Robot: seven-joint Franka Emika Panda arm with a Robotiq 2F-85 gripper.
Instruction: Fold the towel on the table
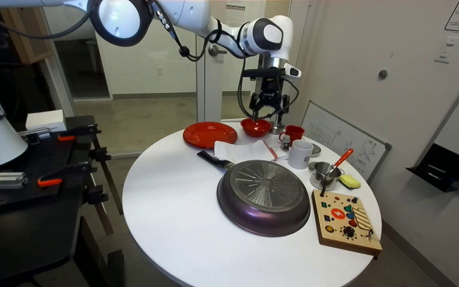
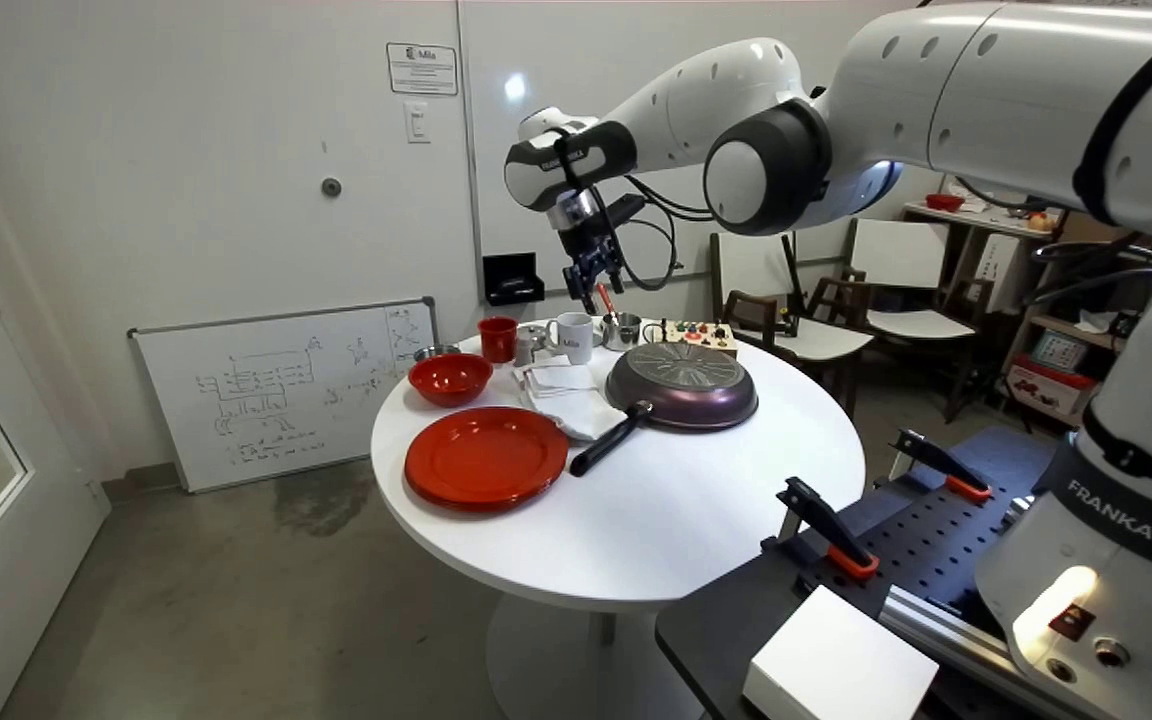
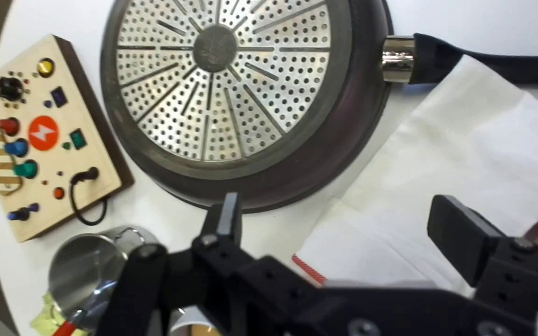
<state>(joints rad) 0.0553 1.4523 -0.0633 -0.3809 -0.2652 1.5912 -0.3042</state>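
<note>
The white towel [image 1: 241, 151] lies on the round white table [image 1: 165, 215] between the red plate, the pan and the mugs. It looks layered, with creases, in an exterior view [image 2: 576, 405]. In the wrist view the towel [image 3: 446, 163] spreads to the right, a short red stripe at its lower left end and a corner at the pan's handle. My gripper [image 1: 267, 118] is raised above the far side of the table, pointing down. In the wrist view the gripper [image 3: 336, 205] is wide open with nothing between its fingers; part of the towel shows below the gap. The gripper hides the towel's lower edge.
An upside-down dark pan [image 1: 267, 195] sits beside the towel. A red plate [image 1: 209, 134], red bowl [image 1: 256, 129], red mug [image 1: 294, 132], white mug [image 1: 300, 154], steel pot [image 1: 325, 177] with a red-handled utensil and a wooden button box [image 1: 347, 223] stand around. A whiteboard [image 1: 339, 139] leans behind.
</note>
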